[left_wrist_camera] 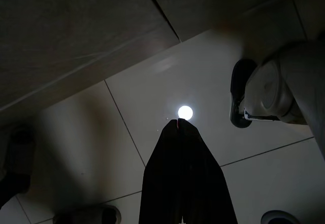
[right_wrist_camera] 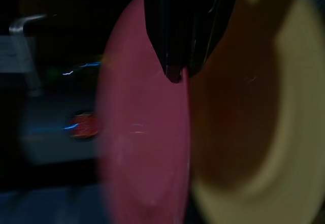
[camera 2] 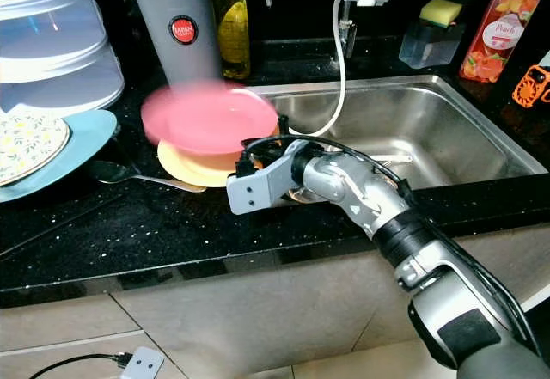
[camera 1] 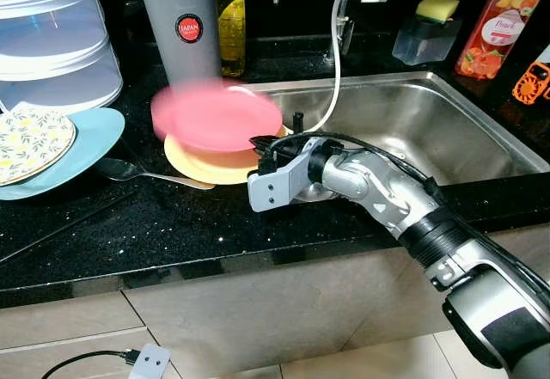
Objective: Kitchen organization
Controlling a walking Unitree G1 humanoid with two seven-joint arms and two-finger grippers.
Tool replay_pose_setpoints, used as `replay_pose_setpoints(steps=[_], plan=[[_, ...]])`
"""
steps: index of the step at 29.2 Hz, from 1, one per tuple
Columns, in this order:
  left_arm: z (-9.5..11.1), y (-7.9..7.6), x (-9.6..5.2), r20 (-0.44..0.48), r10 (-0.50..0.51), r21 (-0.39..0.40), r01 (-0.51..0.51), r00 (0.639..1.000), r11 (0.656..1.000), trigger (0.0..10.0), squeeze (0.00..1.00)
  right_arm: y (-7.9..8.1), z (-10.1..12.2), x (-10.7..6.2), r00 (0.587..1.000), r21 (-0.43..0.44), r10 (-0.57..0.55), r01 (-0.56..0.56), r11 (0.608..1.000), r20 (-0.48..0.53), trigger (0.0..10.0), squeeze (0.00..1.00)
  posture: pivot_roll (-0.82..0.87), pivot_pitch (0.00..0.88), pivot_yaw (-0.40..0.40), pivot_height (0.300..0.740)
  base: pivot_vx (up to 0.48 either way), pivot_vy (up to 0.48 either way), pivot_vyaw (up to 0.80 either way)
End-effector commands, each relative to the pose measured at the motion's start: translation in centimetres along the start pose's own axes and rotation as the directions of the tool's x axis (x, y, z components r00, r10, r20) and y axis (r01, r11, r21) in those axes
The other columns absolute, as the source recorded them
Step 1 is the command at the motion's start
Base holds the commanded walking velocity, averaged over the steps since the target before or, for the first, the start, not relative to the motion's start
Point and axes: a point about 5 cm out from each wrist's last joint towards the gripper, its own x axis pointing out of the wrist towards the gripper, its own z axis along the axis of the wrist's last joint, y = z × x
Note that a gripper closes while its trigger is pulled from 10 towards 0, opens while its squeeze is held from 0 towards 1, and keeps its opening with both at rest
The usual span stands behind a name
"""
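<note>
Right gripper (camera 1: 262,149) is clamped on the near rim of the pink plate (camera 1: 216,117), holding it just above the yellow plate (camera 1: 215,166), which sits on the counter left of the sink (camera 1: 447,121). Pink plate is motion-blurred. It looks like light, stiff plastic, probably slick, so a rim pinch is the only sensible hold. Right wrist view shows the fingers (right_wrist_camera: 177,26) straddling the edge, which the head views hide. Left gripper (left_wrist_camera: 179,125) hangs over the floor tiles (left_wrist_camera: 142,112), fingers together.

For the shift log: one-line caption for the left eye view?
Right gripper holds pink plate above yellow plate beside the sink.
</note>
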Motion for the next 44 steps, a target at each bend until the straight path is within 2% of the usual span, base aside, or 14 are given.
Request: replay_pose_setpoints(steps=[1,11,17,18,19,20,24,27,36,37,38,40,41,44], plan=[[-0.4,0.2,-0.1,-0.018,0.005,0.006,-0.005,1.0,1.0,10.0,0.0,-1.2,0.2,0.0,0.997,-0.003,-0.071,0.071,0.997,0.016,0.0,0.0,0.1,0.0,-0.034,0.74,0.0,0.0,0.0],[0.3,0.3,0.0,0.038,0.009,-0.015,-0.009,0.999,1.0,10.0,0.0,-2.9,-2.6,-1.5,0.983,-0.028,-0.153,0.151,0.988,-0.101,0.0,0.0,0.11,0.012,-0.041,0.74,0.0,0.0,0.0],[0.4,0.1,-0.6,0.126,-0.167,0.075,0.158,0.978,0.985,10.0,0.0,-2.6,-3.9,-2.5,0.98,-0.025,-0.137,0.135,0.99,-0.147,0.2,0.0,0.12,0.03,-0.048,0.74,0.0,0.0,0.0],[-0.3,0.4,-1.0,0.133,-0.182,0.086,0.171,0.974,0.982,10.0,0.0,-2.4,-4.0,-2.6,0.979,-0.025,-0.133,0.131,0.991,-0.155,5.8,0.0,0.12,0.035,-0.049,0.74,0.0,0.0,0.0],[-0.3,0.4,-1.0,0.133,-0.182,0.086,0.171,0.974,0.982,10.0,0.0,-2.4,-4.0,-2.6,0.979,-0.025,-0.133,0.131,0.991,-0.155,5.8,0.0,0.12,0.035,-0.049,0.74,0.0,0.0,0.0],[-1.8,1.1,-2.0,0.176,-0.156,0.091,0.142,0.972,0.986,10.0,0.0,-2.1,-4.2,-2.6,0.977,-0.017,-0.126,0.125,0.992,-0.17,10.0,0.0,0.13,0.045,-0.061,0.74,0.0,0.0,0.0],[-2.6,1.3,-3.0,0.233,-0.157,0.161,0.121,0.96,0.98,10.0,0.0,-1.8,-4.5,-2.6,0.974,-0.009,-0.121,0.121,0.993,-0.192,10.0,0.0,0.15,0.051,-0.073,0.74,0.0,0.0,0.0],[-3.2,0.4,-4.9,0.307,-0.309,0.411,0.167,0.9,0.896,10.0,0.0,-1.1,-5.4,-2.4,0.964,0.003,-0.101,0.105,0.995,-0.245,10.0,0.0,0.18,0.057,-0.09,0.74,0.0,0.0,0.0],[-0.8,0.5,-7.2,0.381,-0.472,0.658,0.125,0.795,0.742,10.0,0.0,-0.2,-6.6,-2.1,0.94,0.032,-0.069,0.085,0.996,-0.334,10.0,0.0,0.2,0.055,-0.108,0.74,0.0,0.0,0.0],[0.4,0.3,-7.4,0.396,-0.494,0.731,0.061,0.774,0.68,10.0,0.0,0.0,-7.0,-2.1,0.93,0.037,-0.06,0.078,0.996,-0.361,10.0,0.0,0.2,0.055,-0.108,0.74,0.0,0.0,0.0],[0.4,0.3,-7.4,0.396,-0.494,0.731,0.061,0.774,0.68,10.0,0.0,0.0,-7.0,-2.1,0.93,0.037,-0.06,0.078,0.996,-0.361,10.0,0.0,0.2,0.055,-0.108,0.74,0.0,0.0,0.0],[4.9,1.2,-9.6,0.534,-0.508,0.783,-0.168,0.676,0.599,10.0,0.0,0.2,-7.7,-2.3,0.907,0.053,-0.06,0.09,0.995,-0.416,10.0,0.0,0.2,0.053,-0.11,0.74,0.0,0.0,0.0],[4.9,1.2,-9.6,0.534,-0.508,0.783,-0.168,0.676,0.599,10.0,0.0,0.2,-7.7,-2.3,0.907,0.053,-0.06,0.09,0.995,-0.416,10.0,0.0,0.2,0.053,-0.11,0.74,0.0,0.0,0.0],[8.7,1.6,-12.5,0.661,-0.51,0.737,-0.348,0.551,0.579,10.0,0.0,0.2,-8.4,-2.6,0.886,0.062,-0.07,0.111,0.992,-0.459,10.0,0.0,0.2,0.053,-0.11,0.74,0.0,0.0,0.0]])
